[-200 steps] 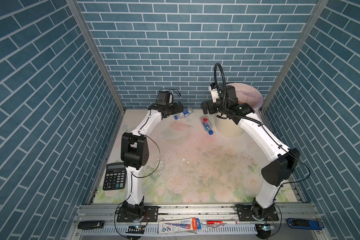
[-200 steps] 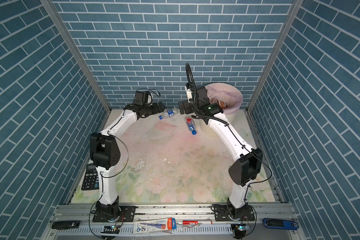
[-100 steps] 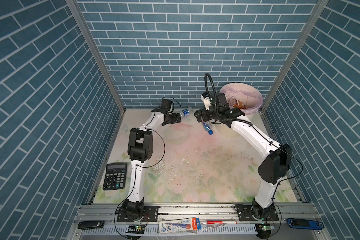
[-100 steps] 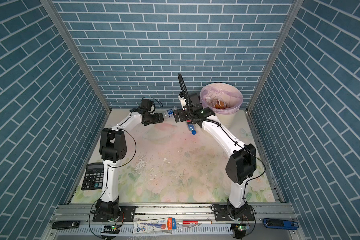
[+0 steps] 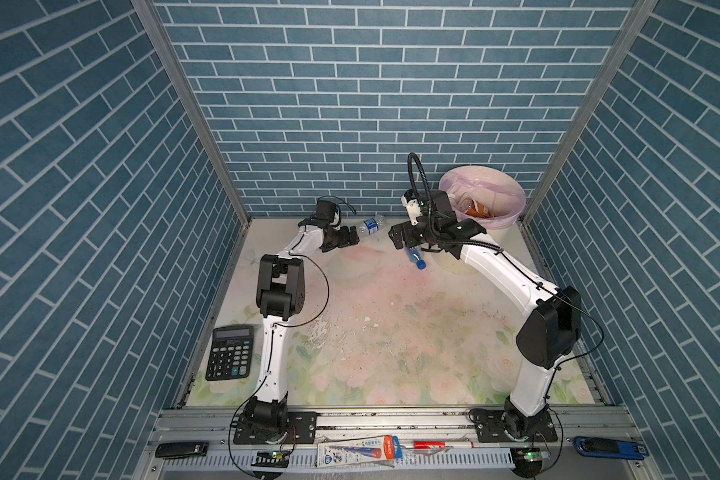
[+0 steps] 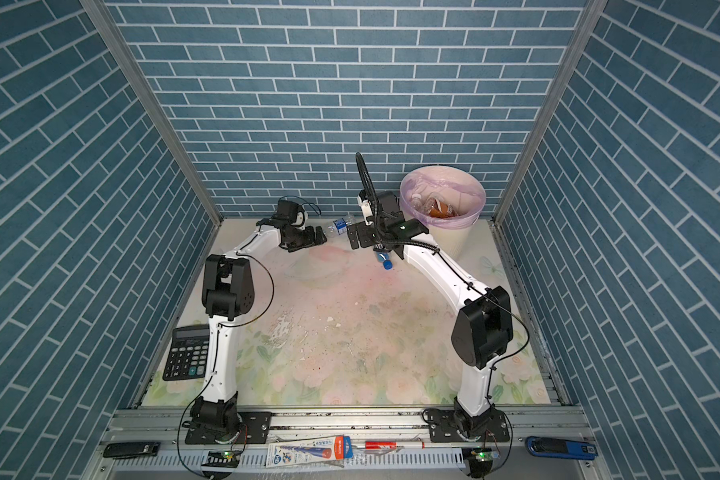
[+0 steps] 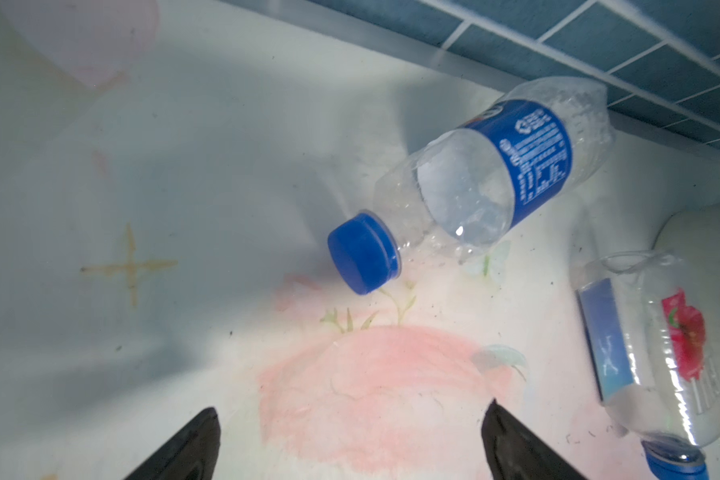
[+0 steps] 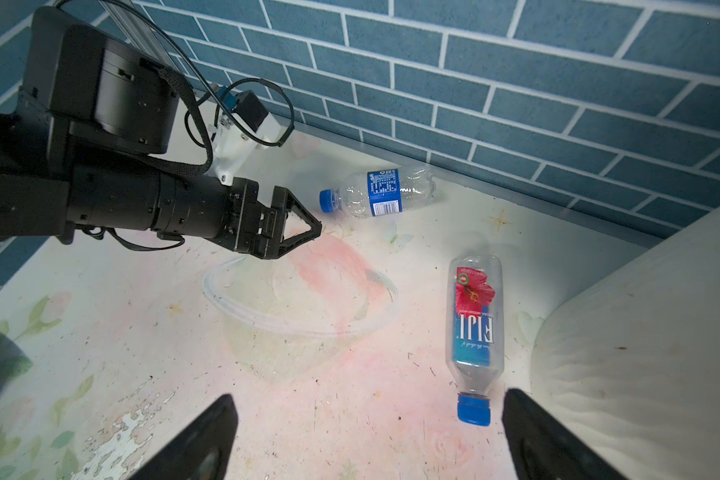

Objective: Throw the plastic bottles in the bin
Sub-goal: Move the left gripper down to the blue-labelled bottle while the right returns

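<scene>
A clear plastic bottle with a blue label and blue cap (image 5: 371, 225) (image 6: 338, 225) (image 7: 491, 183) lies by the back wall. My left gripper (image 5: 352, 239) (image 7: 352, 406) is open just short of its cap, with nothing between the jaws. A second clear bottle with a red flower label and blue cap (image 5: 415, 257) (image 8: 474, 328) lies beside the bin (image 5: 481, 171) (image 6: 441, 169). My right gripper (image 5: 395, 239) (image 8: 369, 395) hangs open above it, its cap close to one finger. Several bottles, one brown, lie inside the lilac-lined bin.
A pale oval marking lies flat on the flowered table between the two grippers. A black calculator (image 5: 229, 352) lies at the front left edge. The bin's cream ribbed wall (image 8: 641, 353) is close beside my right gripper.
My right gripper has swung left from the bin and come down over the flower-label bottle. The left gripper has dropped lower, toward the blue-label bottle. Both stayed open.
</scene>
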Controlling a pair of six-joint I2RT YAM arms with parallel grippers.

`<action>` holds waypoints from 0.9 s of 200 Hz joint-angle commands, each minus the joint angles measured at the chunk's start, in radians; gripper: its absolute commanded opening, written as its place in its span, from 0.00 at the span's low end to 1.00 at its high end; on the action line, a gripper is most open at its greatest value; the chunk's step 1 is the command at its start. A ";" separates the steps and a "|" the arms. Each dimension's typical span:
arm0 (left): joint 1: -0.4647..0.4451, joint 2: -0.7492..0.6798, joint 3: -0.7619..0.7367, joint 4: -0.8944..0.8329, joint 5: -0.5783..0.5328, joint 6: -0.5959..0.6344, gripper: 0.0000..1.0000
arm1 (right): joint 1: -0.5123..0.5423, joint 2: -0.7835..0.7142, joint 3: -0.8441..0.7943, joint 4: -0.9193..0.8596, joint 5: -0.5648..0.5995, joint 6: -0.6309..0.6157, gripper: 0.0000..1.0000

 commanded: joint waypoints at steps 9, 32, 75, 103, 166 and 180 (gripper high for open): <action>0.017 0.081 0.090 0.014 0.084 -0.030 0.99 | 0.003 0.001 -0.018 0.016 -0.012 0.019 0.99; 0.031 0.115 0.115 0.047 0.097 -0.071 0.99 | 0.003 0.011 -0.018 0.017 -0.014 0.019 0.99; 0.046 0.198 0.196 0.111 0.191 -0.145 0.99 | 0.002 0.044 0.007 0.011 -0.020 0.016 0.99; 0.049 0.253 0.263 0.133 0.244 -0.197 0.99 | 0.002 0.067 0.030 0.006 -0.020 0.013 0.99; 0.051 0.261 0.178 0.369 0.377 -0.347 0.99 | 0.002 0.096 0.058 -0.006 -0.014 0.006 0.99; 0.046 0.249 0.147 0.417 0.400 -0.365 0.99 | 0.002 0.093 0.054 -0.003 -0.012 0.008 0.99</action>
